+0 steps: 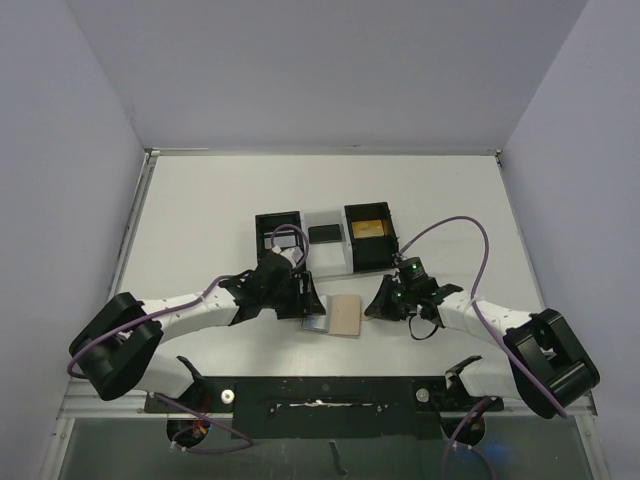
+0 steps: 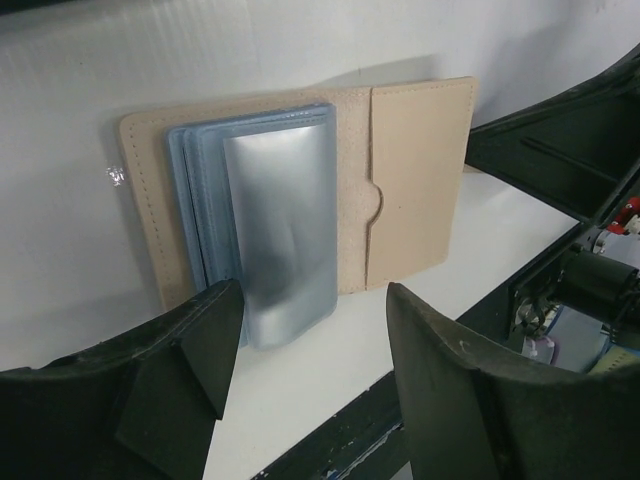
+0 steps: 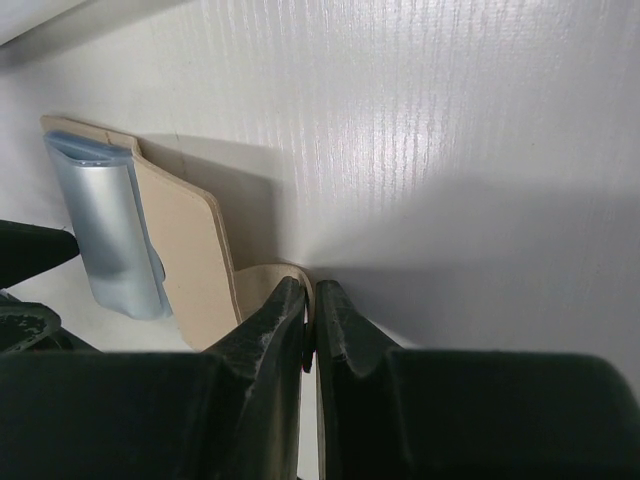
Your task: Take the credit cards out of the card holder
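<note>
With the right claw [image 3: 310, 305] pinching just the flap edge of the card holder [image 2: 420, 170], the spread left claw [image 2: 312, 330] could drag the holder free when pulling the protruding silver card [image 2: 285, 230].

Card holder [image 1: 345, 316] before tray [image 1: 372, 256] (apart, seemingly).

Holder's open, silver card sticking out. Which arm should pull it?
Left. The left gripper is open, with the protruding end of the silver card between its fingers. The right gripper is shut on the card holder, steadying it.
</note>
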`<state>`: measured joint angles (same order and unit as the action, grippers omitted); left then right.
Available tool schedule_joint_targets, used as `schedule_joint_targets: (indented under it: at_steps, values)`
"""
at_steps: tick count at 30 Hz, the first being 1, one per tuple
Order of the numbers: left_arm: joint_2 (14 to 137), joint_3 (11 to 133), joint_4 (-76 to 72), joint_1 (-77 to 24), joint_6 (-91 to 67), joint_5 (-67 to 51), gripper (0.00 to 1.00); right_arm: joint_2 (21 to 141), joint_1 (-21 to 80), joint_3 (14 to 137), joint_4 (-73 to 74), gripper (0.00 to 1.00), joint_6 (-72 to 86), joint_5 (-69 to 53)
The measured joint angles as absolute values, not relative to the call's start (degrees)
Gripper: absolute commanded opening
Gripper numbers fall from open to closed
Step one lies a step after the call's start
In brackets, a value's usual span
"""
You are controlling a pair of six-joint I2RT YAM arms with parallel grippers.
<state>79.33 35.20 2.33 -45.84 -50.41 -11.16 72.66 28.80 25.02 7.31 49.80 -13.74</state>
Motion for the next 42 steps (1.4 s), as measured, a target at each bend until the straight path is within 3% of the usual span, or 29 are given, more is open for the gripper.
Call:
schedule_joint_targets:
  at_steps: [12, 23, 30, 31, 37, 42]
  values:
    - [83.4, 36.3, -0.3, -46.3, -51.9, -12.4, 0.57, 73.0, 28.8, 25.1, 6.9, 0.10, 49.8, -14.1]
    - [86.5, 40.6, -4.5, -48.5, -52.1, -15.6, 0.51, 73.0, 28.8, 26.0, 8.7, 0.16, 48.9, -13.4]
    - [91.9, 44.6, -10.4, -50.0, -52.1, -18.8, 0.42, 69.3, 28.8, 26.3, 11.9, 0.50, 48.9, -10.4]
    - [92.9, 44.6, -10.5, -50.3, -52.1, -19.0, 0.42, 67.9, 28.8, 26.4, 12.8, 0.51, 49.0, -9.5]
    - [96.1, 43.0, -10.6, -51.5, -53.1, -19.1, 0.41, 61.4, 27.7, 29.6, 18.0, 0.44, 49.8, -4.7]
    - [96.2, 40.9, -11.5, -52.0, -53.6, -19.6, 0.42, 61.5, 26.9, 32.9, 16.5, 0.29, 50.2, -7.7]
